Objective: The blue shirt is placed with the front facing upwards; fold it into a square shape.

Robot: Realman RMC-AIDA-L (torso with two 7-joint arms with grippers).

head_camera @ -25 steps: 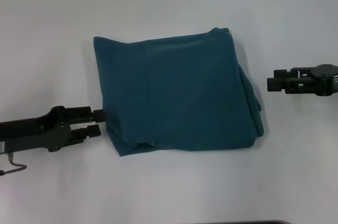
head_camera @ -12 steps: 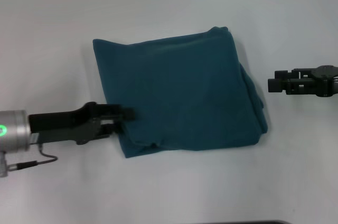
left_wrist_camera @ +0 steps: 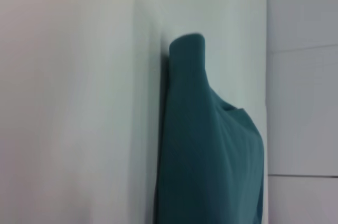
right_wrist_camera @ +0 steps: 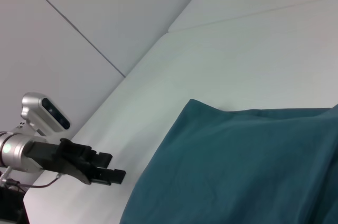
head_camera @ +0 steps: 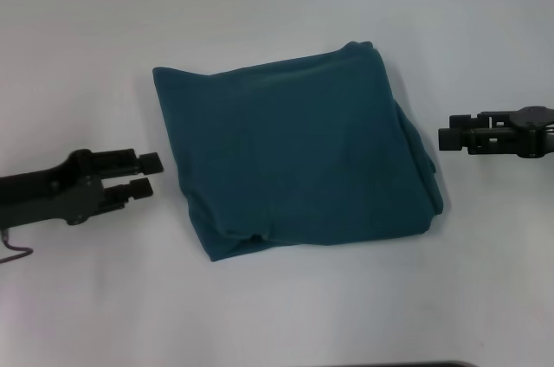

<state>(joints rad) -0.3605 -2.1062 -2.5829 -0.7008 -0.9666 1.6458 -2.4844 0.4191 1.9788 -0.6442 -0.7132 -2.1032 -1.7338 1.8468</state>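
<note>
Left gripper [head_camera: 149, 174] hovers with fingers parted and empty, just left of the dark teal-blue soft cotton shirt [head_camera: 294, 159], folded roughly square mid-table. Right gripper [head_camera: 443, 138], empty-looking, whether spread I cannot tell, waits right. Risk: nudging the loose near-left corner could unravel the fold.

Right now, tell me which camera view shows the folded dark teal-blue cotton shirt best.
The head view: the whole folded dark teal-blue cotton shirt shows from above, a rough square on the table, between both grippers. The left wrist view sees it edge-on and cut off. The right wrist view shows only part of its top.
</note>
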